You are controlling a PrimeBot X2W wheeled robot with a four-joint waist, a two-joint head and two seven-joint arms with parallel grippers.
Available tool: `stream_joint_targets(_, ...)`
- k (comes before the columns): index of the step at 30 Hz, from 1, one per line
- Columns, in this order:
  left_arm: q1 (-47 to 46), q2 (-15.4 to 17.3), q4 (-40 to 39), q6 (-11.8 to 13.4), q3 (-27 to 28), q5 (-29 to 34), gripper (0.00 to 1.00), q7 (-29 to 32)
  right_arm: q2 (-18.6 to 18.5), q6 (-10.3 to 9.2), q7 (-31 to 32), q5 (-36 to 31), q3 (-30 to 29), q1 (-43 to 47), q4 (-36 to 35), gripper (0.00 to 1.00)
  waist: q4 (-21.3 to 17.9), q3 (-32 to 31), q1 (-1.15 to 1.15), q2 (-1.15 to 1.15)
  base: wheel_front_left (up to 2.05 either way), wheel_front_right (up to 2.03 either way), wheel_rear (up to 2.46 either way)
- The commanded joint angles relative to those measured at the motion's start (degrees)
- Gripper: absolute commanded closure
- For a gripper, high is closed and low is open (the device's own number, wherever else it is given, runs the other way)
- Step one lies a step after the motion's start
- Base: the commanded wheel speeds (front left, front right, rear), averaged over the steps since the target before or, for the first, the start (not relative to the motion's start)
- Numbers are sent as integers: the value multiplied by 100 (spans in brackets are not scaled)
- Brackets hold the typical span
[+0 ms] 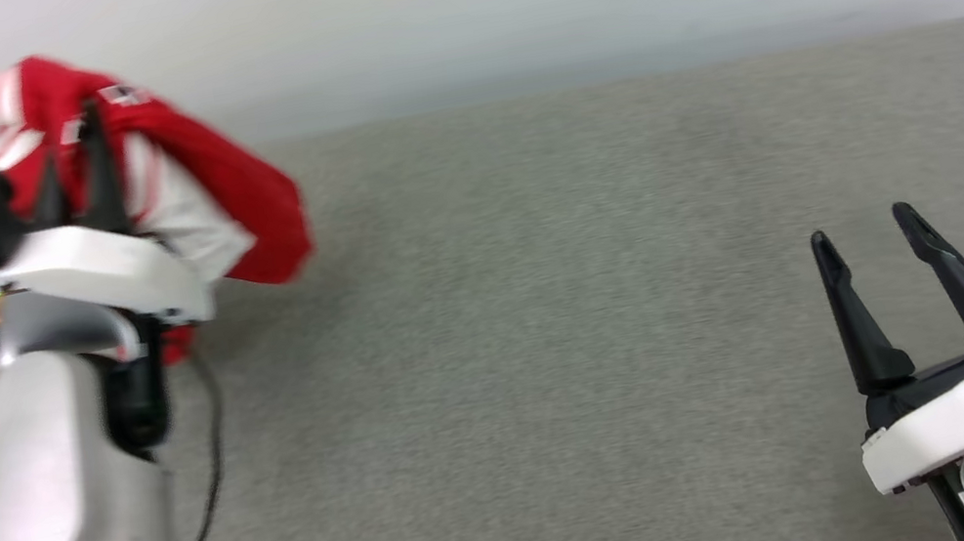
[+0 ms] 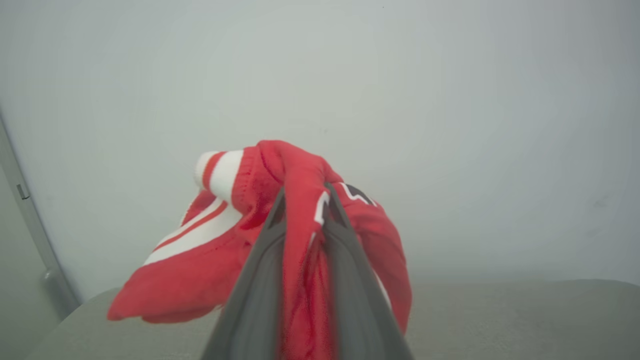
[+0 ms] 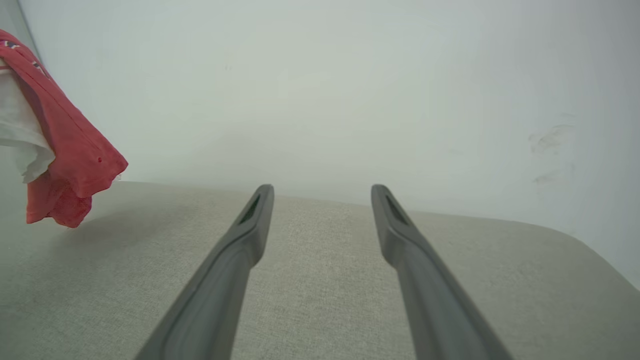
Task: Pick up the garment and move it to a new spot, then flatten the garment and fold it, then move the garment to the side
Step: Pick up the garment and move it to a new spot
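Clamping the bunched garment [image 1: 252,202] aloft, left gripper [image 2: 304,192] raised — right gripper [image 1: 861,223] a little lower, fingers [image 1: 858,323] spread wide.

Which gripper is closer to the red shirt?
Left. The left gripper is shut on the red shirt, holding it up; the right gripper sits open, well off to its right.

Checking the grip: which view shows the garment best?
The left wrist view: the garment sits close and sharp, a red fold clamped in the left pincer. The head view shows it blurred, partly hidden by that pincer; the right wrist view catches a hanging edge.
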Motion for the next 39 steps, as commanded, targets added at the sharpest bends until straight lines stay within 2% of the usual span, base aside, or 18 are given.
stream_joint_targets(1,146,-142,-251,-10,-79,-36,100,-32,8,-4,41,3,-2,79,-75,0,-327,-133,2,0,0,0,0)
stream_joint_targets(7,563,-852,-1037,-77,-683,-144,100,100,7,-4,141,-34,-65,115,-251,0,-861,65,2,0,0,0,0)
stream_joint_targets(10,814,-1054,-1266,-76,-1022,-215,100,133,9,-4,125,1,-106,133,-321,0,-1053,235,2,0,0,0,0)
stream_joint_targets(15,1324,-1186,-1315,4,-1726,-418,100,165,8,-4,83,64,-145,65,-371,0,-1229,602,2,0,0,0,0)
stream_joint_targets(18,1647,-1204,-1069,118,-2093,-423,100,158,8,-4,39,115,-117,-18,-344,0,-1246,807,2,0,0,0,0)
stream_joint_targets(22,1865,-1214,-618,118,-2492,-365,100,281,6,-4,-9,113,-122,-111,-278,0,-1166,926,2,0,0,0,0)
stream_joint_targets(23,1900,-1211,-539,89,-2545,-423,88,321,7,-4,-15,106,-113,-123,-264,0,-1142,932,2,0,0,0,0)
stream_joint_targets(24,1898,-1209,-472,86,-2580,-403,11,304,8,-4,-24,92,-105,-138,-246,0,-1110,923,2,0,0,0,0)
stream_joint_targets(25,1875,-1213,-446,76,-2616,-405,0,251,7,-4,-26,83,-115,-143,-236,0,-1070,901,2,0,0,0,0)
stream_joint_targets(33,1766,-1216,-795,51,-2771,-304,0,-365,6,-4,18,6,-162,-45,-116,0,-739,476,2,0,0,0,0)
stream_joint_targets(36,1807,-1176,-1034,126,-2668,-270,0,-630,6,-4,78,-25,-200,55,-136,0,-601,259,2,0,0,0,0)
stream_joint_targets(39,1954,-1066,-1210,318,-2443,-280,0,-787,6,-4,149,-54,-246,160,-188,0,-473,70,2,0,0,0,0)
